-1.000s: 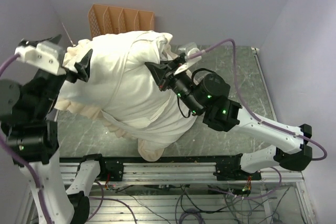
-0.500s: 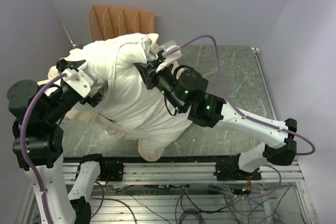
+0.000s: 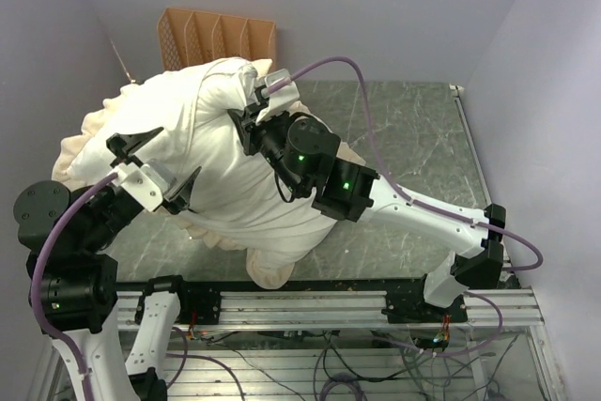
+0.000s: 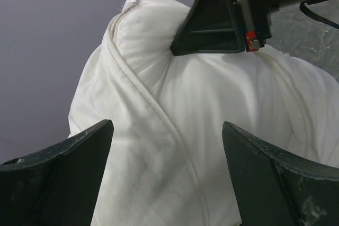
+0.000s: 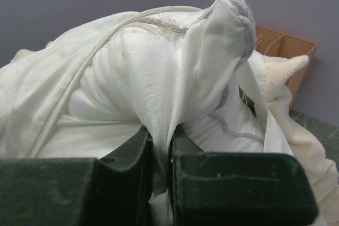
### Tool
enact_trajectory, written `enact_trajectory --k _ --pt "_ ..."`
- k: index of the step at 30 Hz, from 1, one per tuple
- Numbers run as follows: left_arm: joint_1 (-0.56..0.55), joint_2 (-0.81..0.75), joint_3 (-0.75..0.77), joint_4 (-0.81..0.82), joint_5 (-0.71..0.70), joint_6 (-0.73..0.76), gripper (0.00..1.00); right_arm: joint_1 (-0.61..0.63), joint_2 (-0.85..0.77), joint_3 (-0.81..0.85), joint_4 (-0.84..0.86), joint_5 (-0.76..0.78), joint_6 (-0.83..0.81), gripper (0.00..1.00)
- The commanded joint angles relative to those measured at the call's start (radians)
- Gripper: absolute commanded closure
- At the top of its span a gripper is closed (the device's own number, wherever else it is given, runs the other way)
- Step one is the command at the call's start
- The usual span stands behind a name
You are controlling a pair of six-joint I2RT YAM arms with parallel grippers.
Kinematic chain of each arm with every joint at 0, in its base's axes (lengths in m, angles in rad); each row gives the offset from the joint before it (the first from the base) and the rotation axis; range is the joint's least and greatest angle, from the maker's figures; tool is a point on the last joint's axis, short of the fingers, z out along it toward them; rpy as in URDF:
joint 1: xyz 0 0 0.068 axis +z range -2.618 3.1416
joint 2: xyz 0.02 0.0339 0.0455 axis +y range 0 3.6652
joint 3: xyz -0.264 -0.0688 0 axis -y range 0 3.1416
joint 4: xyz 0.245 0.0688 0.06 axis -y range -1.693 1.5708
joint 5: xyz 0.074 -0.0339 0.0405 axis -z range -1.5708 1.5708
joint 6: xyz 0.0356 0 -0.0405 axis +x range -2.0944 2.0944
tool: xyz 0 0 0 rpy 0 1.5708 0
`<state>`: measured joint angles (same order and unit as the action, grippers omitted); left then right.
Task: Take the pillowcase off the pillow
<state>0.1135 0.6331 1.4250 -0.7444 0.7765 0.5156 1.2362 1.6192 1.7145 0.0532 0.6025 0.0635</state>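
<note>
The plump white pillow (image 3: 211,143) is raised off the table in the middle left. My right gripper (image 3: 246,127) is shut on a fold of its white fabric just below a frayed corner (image 5: 233,3); the jaws pinch the cloth tight in the right wrist view (image 5: 161,146). The cream pillowcase (image 3: 80,143) hangs round the pillow's left and near sides, its frill (image 3: 218,232) on the table; its plush shows in the right wrist view (image 5: 288,78). My left gripper (image 3: 160,164) is open, empty, facing the pillow (image 4: 175,104), with its jaws wide apart (image 4: 167,141).
An orange slotted rack (image 3: 216,38) stands at the back by the wall, behind the pillow, and also shows in the right wrist view (image 5: 283,46). The green marbled table (image 3: 423,138) shows to the right. The metal rail (image 3: 310,305) runs along the near edge.
My right gripper has carried the pillow corner a little to the left. My left gripper has swung from the far left down toward the near side and now faces the pillow, open.
</note>
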Motion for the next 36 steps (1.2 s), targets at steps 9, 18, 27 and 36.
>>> enact_trajectory --k 9,18,27,36 --pt "0.011 0.07 -0.07 -0.046 -0.204 0.119 0.34 -0.001 -0.064 -0.037 -0.074 0.026 0.024 1.0" --pt "0.012 0.059 -0.142 0.173 -0.408 0.031 0.68 0.004 -0.098 -0.09 -0.074 -0.011 0.033 1.0" --pt "0.012 0.035 -0.167 0.347 -0.581 -0.007 0.8 0.002 -0.134 -0.155 -0.07 -0.001 0.022 1.0" --pt "0.012 0.062 -0.169 0.423 -0.75 -0.032 0.9 -0.028 -0.309 -0.291 -0.041 -0.07 0.025 1.0"
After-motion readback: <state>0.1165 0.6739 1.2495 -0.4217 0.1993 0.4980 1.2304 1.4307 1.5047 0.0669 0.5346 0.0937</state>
